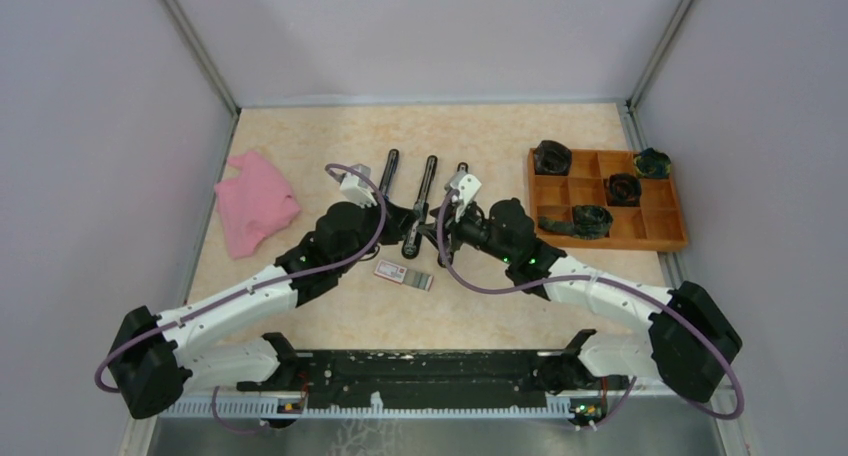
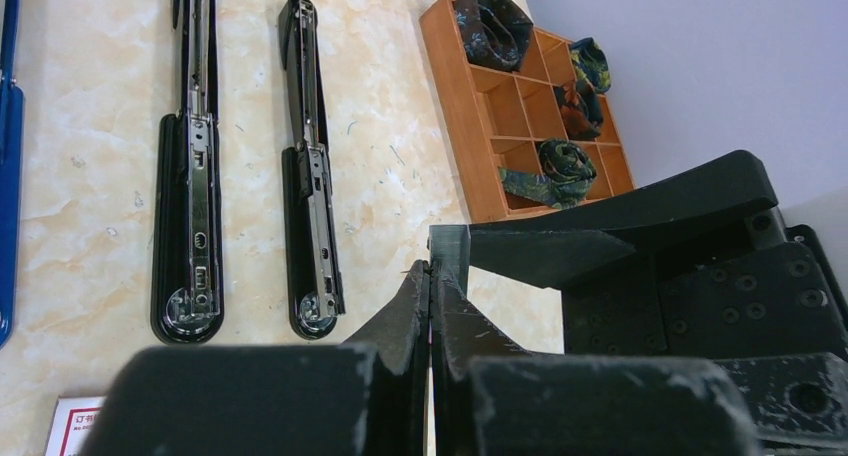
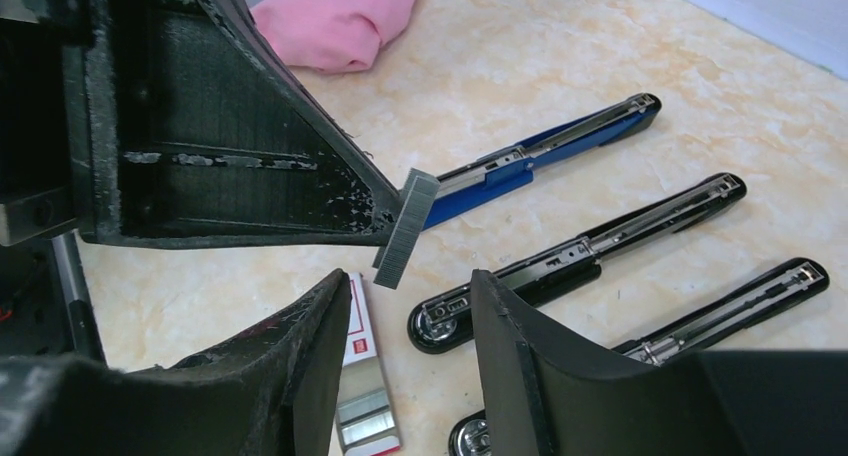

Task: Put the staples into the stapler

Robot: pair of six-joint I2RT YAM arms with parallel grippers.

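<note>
- Slippage is our first worry: the left gripper [image 2: 431, 288] is pressed together on a short grey staple strip [image 3: 405, 226]. It holds the strip only at the very fingertips, above the desk [image 3: 600, 66], so a small jolt could drop it or break it apart.
- We see the right gripper [image 3: 412, 294] spread apart just under that strip. If it is meant to take the strip over, closing off-centre could snap it or flick it away.
- Both grippers sit very near each other, so we judge a finger-to-finger bump likely on any careless move.
- Our staple box [image 1: 390, 270] lies flat on the desk just in front of the opened staplers, close below the grippers, where a low pass could knock it.
- We count a black stapler [image 3: 590, 248] lying open between a blue stapler [image 3: 545, 156] and a second black stapler [image 3: 740, 304]. A tilted strip would probably jam at the rail instead of seating, and pushing could slide the unheld stapler.
</note>
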